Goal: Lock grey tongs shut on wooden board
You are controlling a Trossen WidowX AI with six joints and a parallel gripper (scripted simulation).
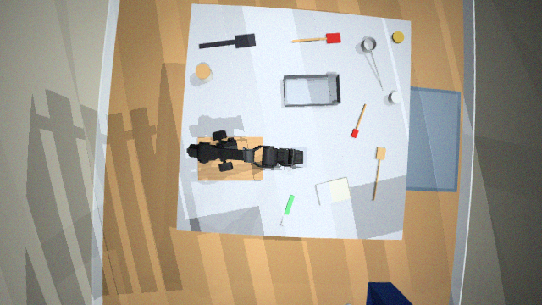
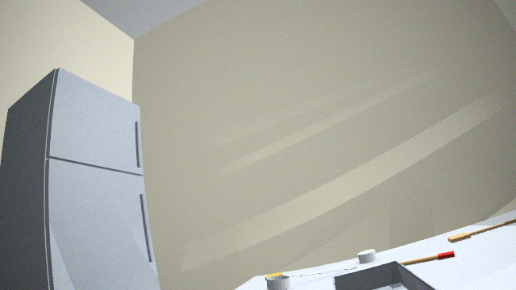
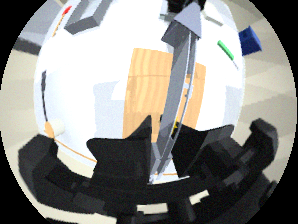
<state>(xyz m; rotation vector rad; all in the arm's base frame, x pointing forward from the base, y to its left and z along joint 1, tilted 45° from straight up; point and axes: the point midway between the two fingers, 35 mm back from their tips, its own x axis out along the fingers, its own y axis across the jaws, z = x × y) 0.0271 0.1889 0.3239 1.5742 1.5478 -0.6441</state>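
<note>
My gripper (image 3: 154, 117) is shut on the grey tongs (image 3: 179, 75), which stretch away from the fingers in the wrist view to a wide wedge-shaped end. Their two long arms lie close side by side with a thin gap. A small yellow spot shows beside them near the fingers. I cannot tell whether they are locked. The wooden board (image 1: 247, 174) (image 3: 150, 65) lies below the arm and the tongs; the height above it is unclear. In the top view the arm hides the fingertips and tongs. The roasting tin (image 1: 338, 95) (image 2: 363, 278) (image 3: 82, 26) has no tongs across it.
A jar with an orange top (image 1: 202, 71) stands behind the board, near the table's left edge. A black spatula (image 1: 245, 41) lies at the back left. A green-handled tool (image 1: 289, 205) (image 3: 226, 50) and a cream pad (image 1: 340, 190) lie front right of the board.
</note>
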